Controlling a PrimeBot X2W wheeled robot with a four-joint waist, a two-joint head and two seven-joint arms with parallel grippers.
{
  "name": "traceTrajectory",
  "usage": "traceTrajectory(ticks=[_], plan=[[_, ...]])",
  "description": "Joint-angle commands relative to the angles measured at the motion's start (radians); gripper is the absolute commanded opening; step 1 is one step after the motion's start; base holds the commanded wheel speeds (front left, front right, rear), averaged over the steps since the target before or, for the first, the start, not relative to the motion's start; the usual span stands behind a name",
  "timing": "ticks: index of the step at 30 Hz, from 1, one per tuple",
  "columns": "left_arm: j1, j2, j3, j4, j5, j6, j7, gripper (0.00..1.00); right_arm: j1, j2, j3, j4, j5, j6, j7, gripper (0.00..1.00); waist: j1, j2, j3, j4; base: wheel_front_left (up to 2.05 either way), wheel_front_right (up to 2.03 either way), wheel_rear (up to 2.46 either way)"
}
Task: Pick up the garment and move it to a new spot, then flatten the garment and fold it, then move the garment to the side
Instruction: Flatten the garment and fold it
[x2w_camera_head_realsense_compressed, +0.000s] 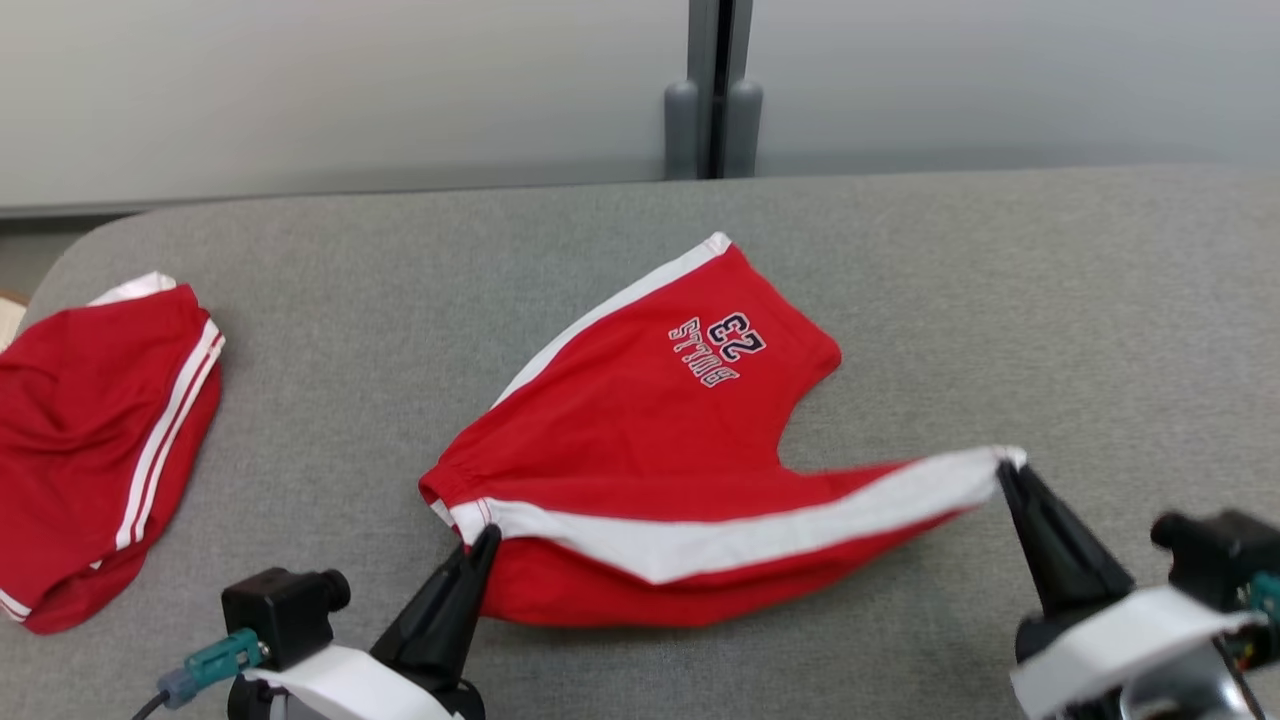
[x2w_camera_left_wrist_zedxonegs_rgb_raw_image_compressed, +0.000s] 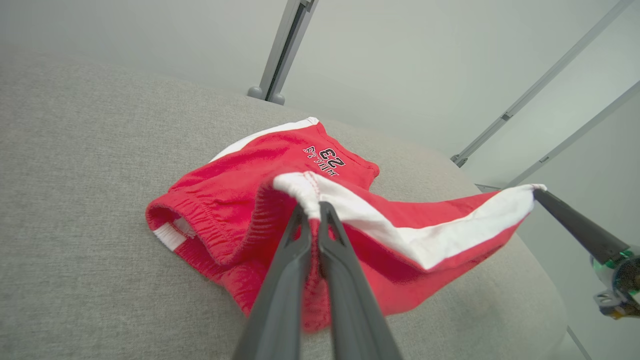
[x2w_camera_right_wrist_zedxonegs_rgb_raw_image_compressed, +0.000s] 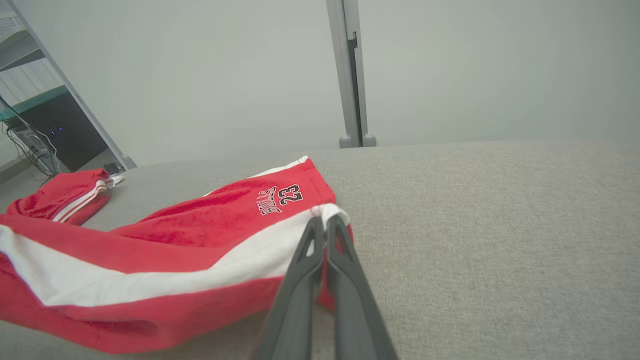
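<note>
Left hand and right hand clenched on garment
Edge held slack between my grips

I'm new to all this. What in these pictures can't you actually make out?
Head view: the second red garment with white stripes is cut off by the left edge.
All views: the underside of the red shorts with a white side stripe is hidden by their own top layer.
Right wrist view: the dark equipment with cables is too small and blurred to identify.
</note>
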Motion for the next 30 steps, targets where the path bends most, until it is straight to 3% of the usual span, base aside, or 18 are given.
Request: traceTrajectory(ticks=[1,7,16,23,30], plan=[[-0.036,-0.012,0.010,0.018,-0.013,-0.006,-0.015,0.00,-0.066,-0.015,0.004,0.031,0.001,0.000,-0.014,0.00,0.0000,0.0000,0.050,0.023,0.00,0.00,0.00],[-0.137,-0.065,0.028,0.089,-0.033,-0.041,-0.090,0.00,-0.302,-0.070,0.019,0.178,0.017,0.000,-0.033,0.00,0.0000,0.0000,0.151,0.097,0.00,0.00,0.00],[-0.308,-0.159,0.014,0.262,-0.077,-0.119,-0.196,0.00,-0.682,-0.136,0.103,0.496,0.056,0.000,-0.087,0.00,0.0000,0.0000,0.264,0.201,0.00,0.00,0.00],[-0.396,-0.191,-0.004,0.388,-0.081,-0.138,-0.280,0.00,-0.867,-0.129,0.150,0.736,0.079,0.000,-0.158,0.00,0.0000,0.0000,0.304,0.238,0.00,0.00,0.00],[-0.471,-0.200,-0.050,0.501,-0.092,-0.153,-0.298,0.00,-0.965,-0.124,0.211,0.887,0.075,0.000,-0.222,0.00,0.0000,0.0000,0.324,0.252,0.00,0.00,0.00]])
